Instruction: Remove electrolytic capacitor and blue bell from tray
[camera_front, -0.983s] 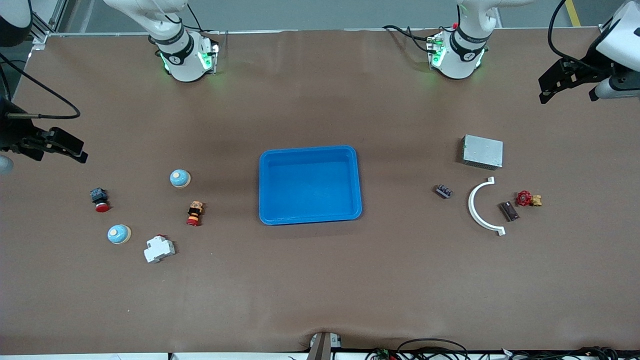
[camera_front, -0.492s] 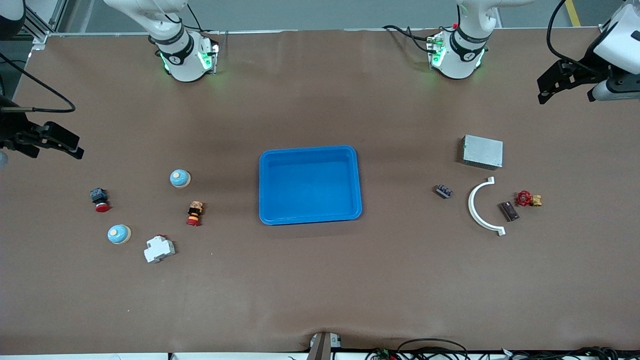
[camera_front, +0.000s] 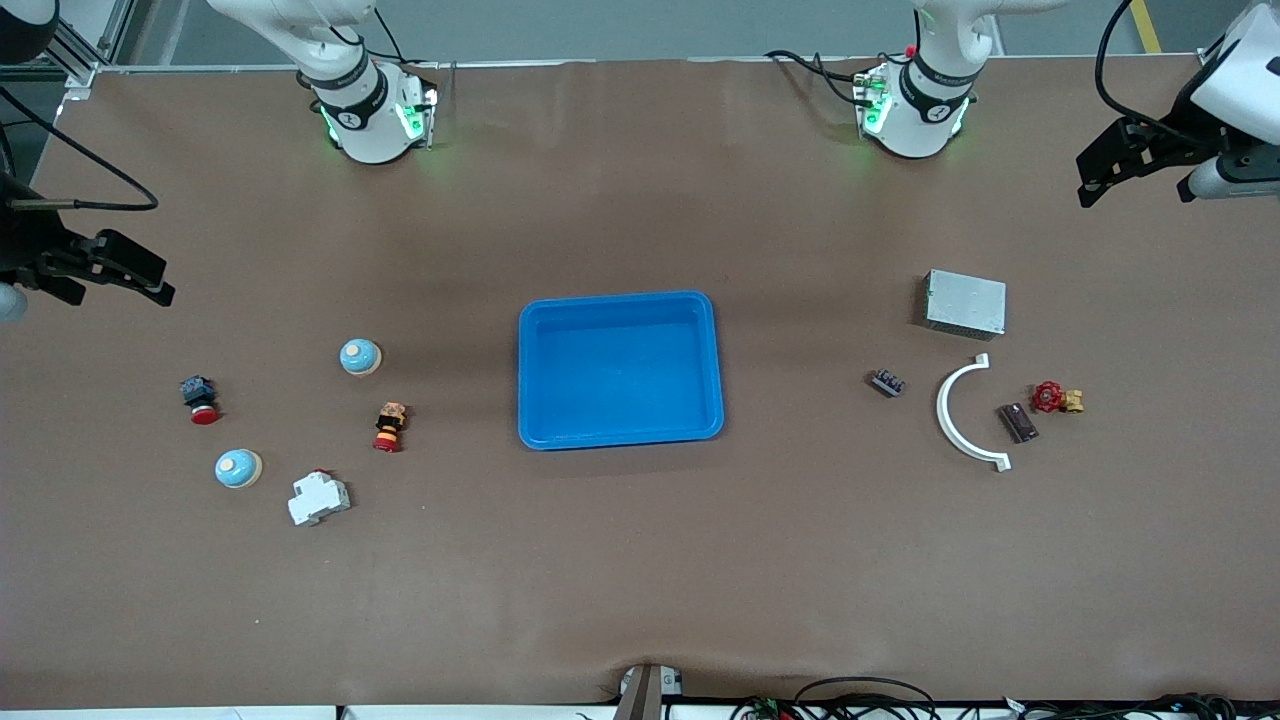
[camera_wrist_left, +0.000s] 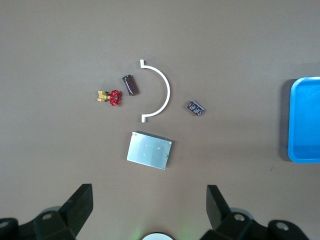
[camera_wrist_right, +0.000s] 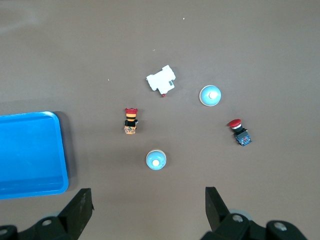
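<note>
Right claw (camera_front: 150, 285) has drifted above brown table (camera_front: 640, 560), fingers spread.

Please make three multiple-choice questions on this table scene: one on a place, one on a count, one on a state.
1. Where is the blue tray?
A. In the middle of the table
B. At the left arm's end
C. On the metal box

2. How many round blue bells lie on the table?
A. One
B. Two
C. Four

3. In what state is the tray?
A. Holding a bell
B. Holding the white arc
C. Empty

Answers:
1 A: the tray sits between the two groups of parts.
2 B: one bell lies farther from the front camera, the other bell nearer.
3 C: only its blue bottom shows; the white arc lies on the table.
</note>
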